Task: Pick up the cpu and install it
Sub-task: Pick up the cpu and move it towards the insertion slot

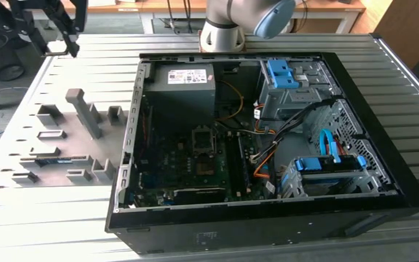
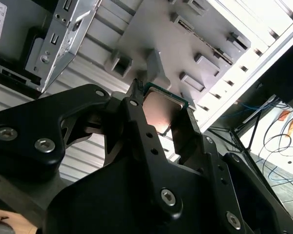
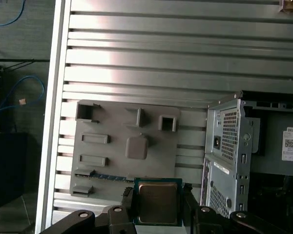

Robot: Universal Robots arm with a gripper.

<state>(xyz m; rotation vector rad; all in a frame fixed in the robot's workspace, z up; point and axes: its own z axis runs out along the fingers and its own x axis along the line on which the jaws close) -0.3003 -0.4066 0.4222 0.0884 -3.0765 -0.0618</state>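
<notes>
Fingers point(image 3: 128, 204) clamp cpu point(image 3: 157, 202) (edgewise) — aloft.

The exterior view looks down from high above on the open computer case point(image 1: 268, 229), from the side opposite to the arm base point(image 1: 220, 33), and takes in much of the tabletop point(image 1: 42, 218). The first wrist view faces down, high above the grey fixture plate point(image 3: 127, 146) beside the case. The second wrist view sits near behind the gripper point(image 2: 162, 109) and looks slantwise. Both wrist views share the cpu point(image 3: 157, 200), this plate and the case's corner.
</notes>
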